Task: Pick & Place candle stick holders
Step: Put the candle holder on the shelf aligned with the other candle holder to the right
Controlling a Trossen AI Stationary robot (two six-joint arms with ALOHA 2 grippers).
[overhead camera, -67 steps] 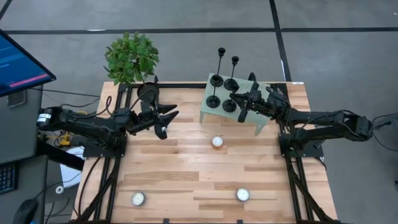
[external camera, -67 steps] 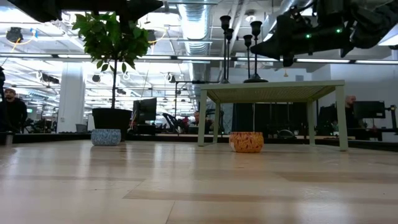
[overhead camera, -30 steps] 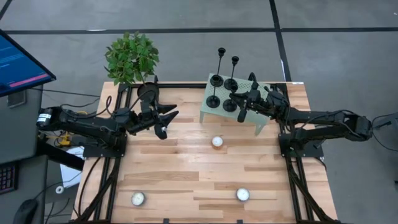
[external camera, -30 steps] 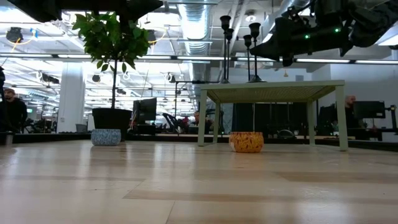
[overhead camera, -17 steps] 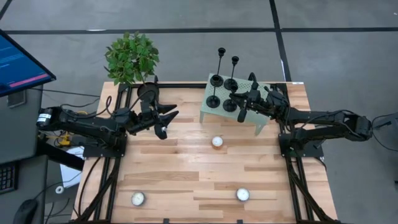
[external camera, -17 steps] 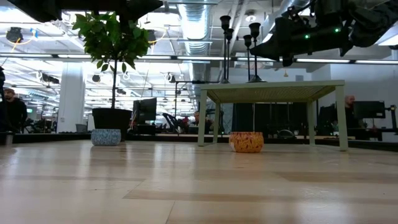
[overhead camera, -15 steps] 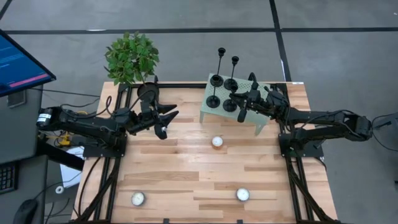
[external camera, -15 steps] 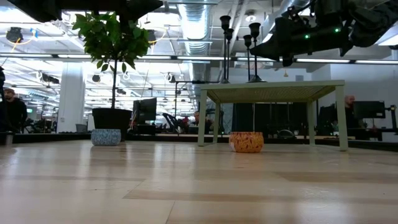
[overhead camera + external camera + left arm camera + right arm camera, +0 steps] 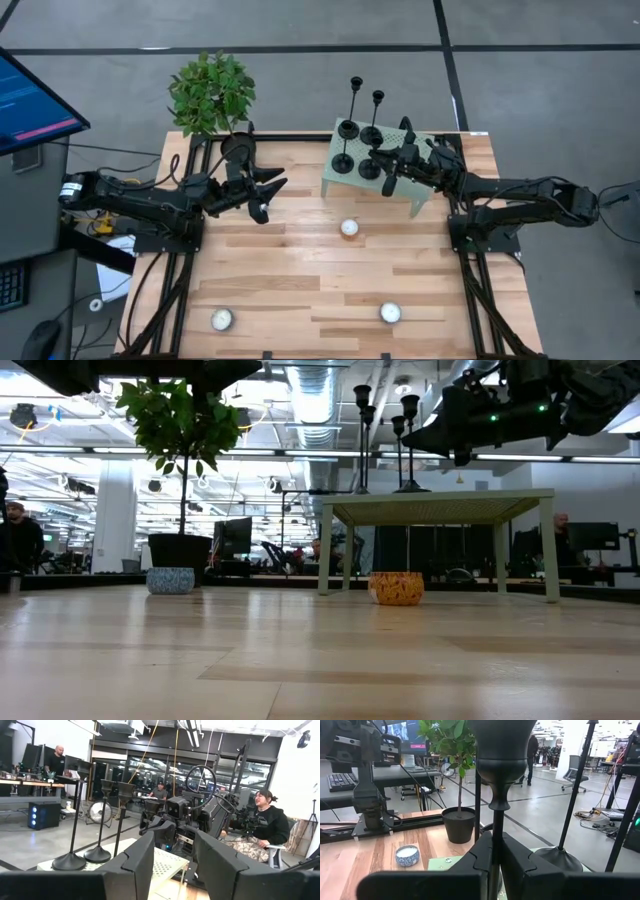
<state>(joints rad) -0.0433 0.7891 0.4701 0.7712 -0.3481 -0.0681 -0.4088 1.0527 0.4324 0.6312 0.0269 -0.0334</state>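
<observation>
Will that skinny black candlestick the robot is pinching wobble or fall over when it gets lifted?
Probably it stays stiff: the candle stick holder looks like metal. Pinched on its thin stem by the right gripper, it might swing or slip. Set down, its round base should steady it, but a tall stem tips easily.

- High view: overhead, facing straight down; takes in my whole wooden table [image 9: 300,260], my left arm on its left side, my right on its right.
- Low view: at tabletop level, facing level across the boards into the office behind; close to the surface, the small green stand [image 9: 435,505] mid-distance.
- Left wrist view: on my left wrist, facing past my own fingers [image 9: 137,862] across to my other arm and the stand; people sit beyond.
- Right wrist view: on my right wrist, very close to a candlestick stem [image 9: 495,835], facing my left arm's side and the potted plant [image 9: 456,822].
- Shared: the stand and candle stick holders [image 9: 360,145] appear in all four views.
</observation>
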